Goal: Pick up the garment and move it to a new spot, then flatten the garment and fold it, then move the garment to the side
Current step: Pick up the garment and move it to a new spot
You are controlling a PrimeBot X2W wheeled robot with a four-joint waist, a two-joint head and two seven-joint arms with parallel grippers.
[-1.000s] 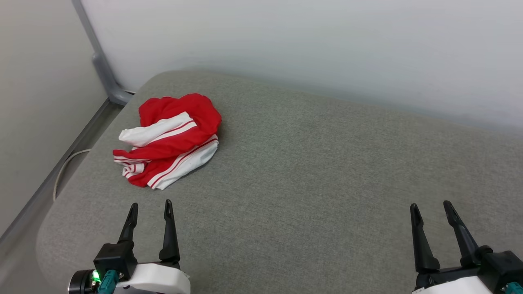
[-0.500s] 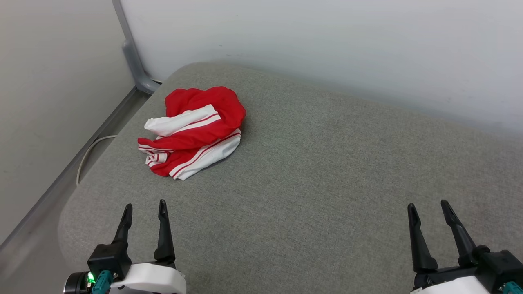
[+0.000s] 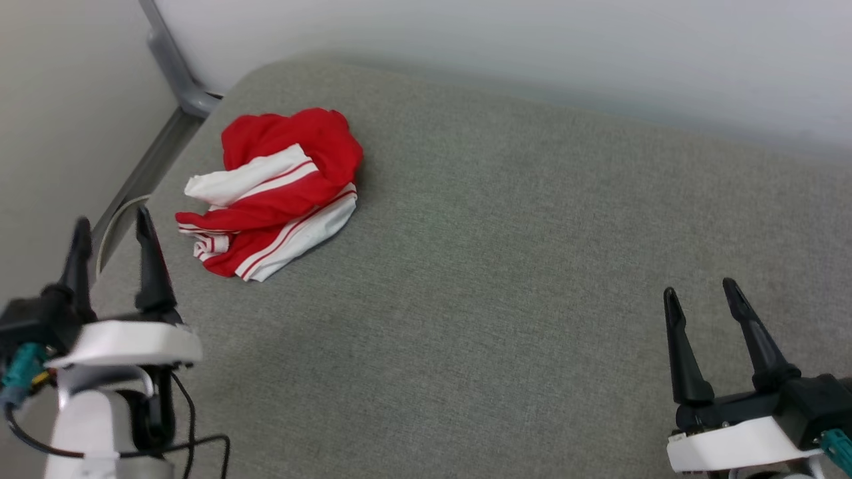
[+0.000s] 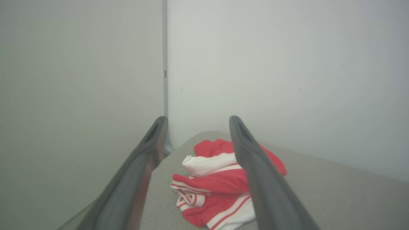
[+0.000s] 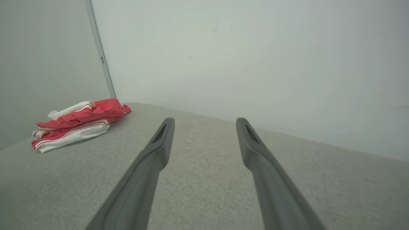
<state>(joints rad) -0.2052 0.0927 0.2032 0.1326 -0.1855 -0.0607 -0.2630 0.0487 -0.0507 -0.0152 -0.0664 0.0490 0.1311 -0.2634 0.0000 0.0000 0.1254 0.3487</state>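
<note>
The garment [image 3: 273, 193] lies crumpled in a heap, red with white striped parts, near the far left corner of the grey cushioned surface [image 3: 499, 266]. My left gripper [image 3: 112, 223] is raised at the left edge of the surface, open and empty, a little short of the heap. In the left wrist view the garment [image 4: 217, 182] lies ahead, beyond the two spread fingers. My right gripper [image 3: 699, 289] hovers open and empty over the near right of the surface. In the right wrist view the garment [image 5: 76, 123] lies far to the left.
A pale wall runs along the back and another along the left. A grey post [image 3: 174, 73] stands in the corner, with a white cable [image 3: 116, 213] beside the left edge of the surface. The grey surface stretches bare between the heap and my right gripper.
My left arm has risen and swung toward the left edge, nearer the garment. The head camera has shifted too, and the right gripper sits slightly higher in view. The garment lies as before.
</note>
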